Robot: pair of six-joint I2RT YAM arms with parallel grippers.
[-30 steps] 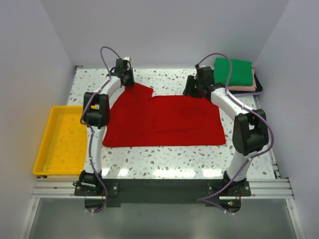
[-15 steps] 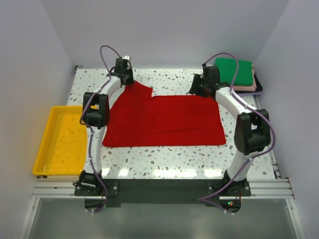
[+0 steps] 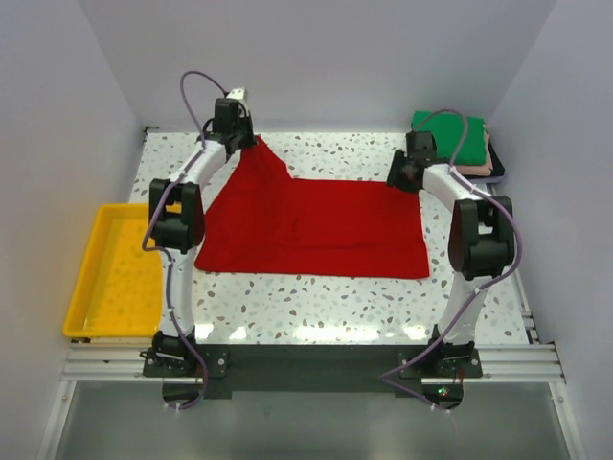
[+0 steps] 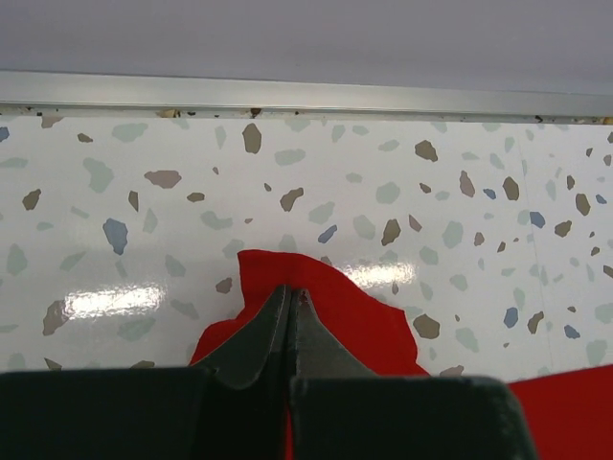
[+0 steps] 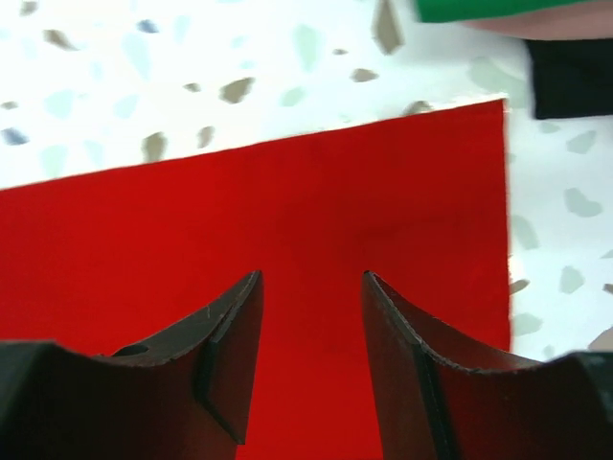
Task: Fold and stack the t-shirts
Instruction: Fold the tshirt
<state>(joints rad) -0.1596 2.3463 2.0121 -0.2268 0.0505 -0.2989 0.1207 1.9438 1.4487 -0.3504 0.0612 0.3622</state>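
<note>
Red t-shirt (image 3: 316,225) corner pinched, grip hidden behind left hand (image 4: 289,291)

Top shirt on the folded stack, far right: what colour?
The top shirt is green; the top external view shows it best.

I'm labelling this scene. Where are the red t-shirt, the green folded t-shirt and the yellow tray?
red t-shirt (image 3: 316,230), top view, centre of the spread cloth.
green folded t-shirt (image 3: 445,144), top view, its upper face.
yellow tray (image 3: 120,273), top view, bare floor.

tray: yellow tray (image 3: 81,278) beside table's left edge; table: speckled table (image 3: 316,302) glossy; rail: metal rail (image 4: 306,94) along far edge
</note>
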